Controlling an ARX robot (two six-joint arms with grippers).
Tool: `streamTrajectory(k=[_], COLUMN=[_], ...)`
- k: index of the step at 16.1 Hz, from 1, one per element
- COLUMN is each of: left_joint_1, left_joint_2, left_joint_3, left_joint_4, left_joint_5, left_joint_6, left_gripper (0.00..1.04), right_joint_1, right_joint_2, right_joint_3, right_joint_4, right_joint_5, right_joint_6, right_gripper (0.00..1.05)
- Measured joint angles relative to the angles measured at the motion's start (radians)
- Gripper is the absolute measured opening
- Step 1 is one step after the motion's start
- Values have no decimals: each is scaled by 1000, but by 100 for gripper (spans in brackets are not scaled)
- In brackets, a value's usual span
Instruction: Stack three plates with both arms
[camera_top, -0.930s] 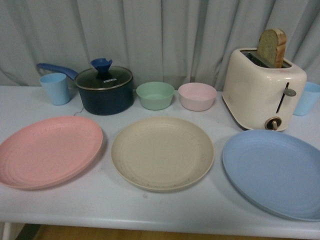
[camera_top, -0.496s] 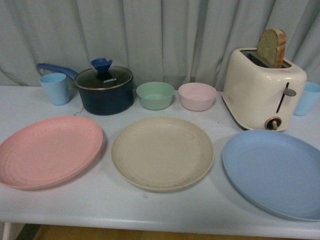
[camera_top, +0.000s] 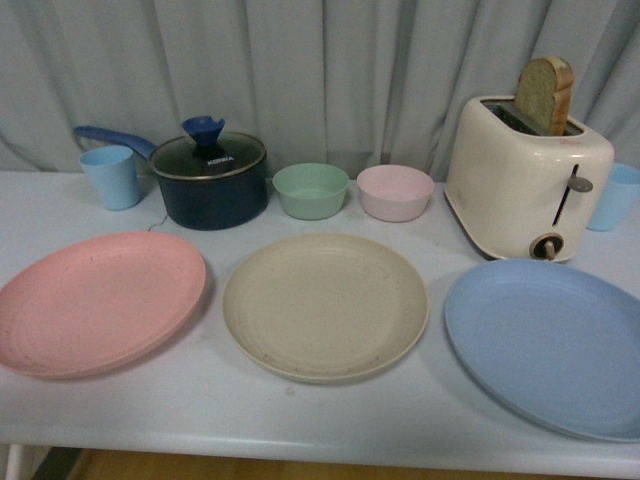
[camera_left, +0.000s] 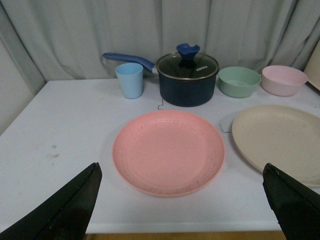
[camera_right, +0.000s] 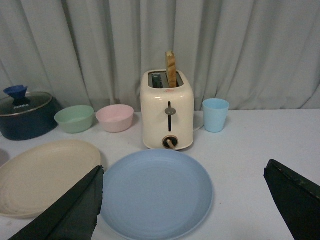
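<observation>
Front view pot lid lettering unreadable; left hand, right hand wide.

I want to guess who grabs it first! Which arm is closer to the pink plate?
Left. The left fingers are spread open facing the pink plate, not touching it. The right fingers face the blue plate; the pink one is almost out of that view.

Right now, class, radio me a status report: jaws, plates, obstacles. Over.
Both jaws open, empty. Pink plate, beige plate, blue plate flat, apart, unstacked. Toaster close behind blue plate; nothing on plates.
</observation>
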Motion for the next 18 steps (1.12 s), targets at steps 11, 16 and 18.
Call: streamTrajectory(k=[11,16,18], left_joint_1=[-10,14,26], left_joint_2=[834,1281,1399], left_joint_3=[379,652,747], left_joint_4=[69,71,40], left_joint_5=[-56,-32,-46], left_joint_6=[91,128,159], left_gripper=[98,98,98], right_joint_1=[0,0,0], right_joint_2=[0,0,0], right_joint_3=[0,0,0], right_joint_4=[0,0,0], right_joint_5=[0,0,0], right_joint_6=[0,0,0], right_gripper=[98,98,98])
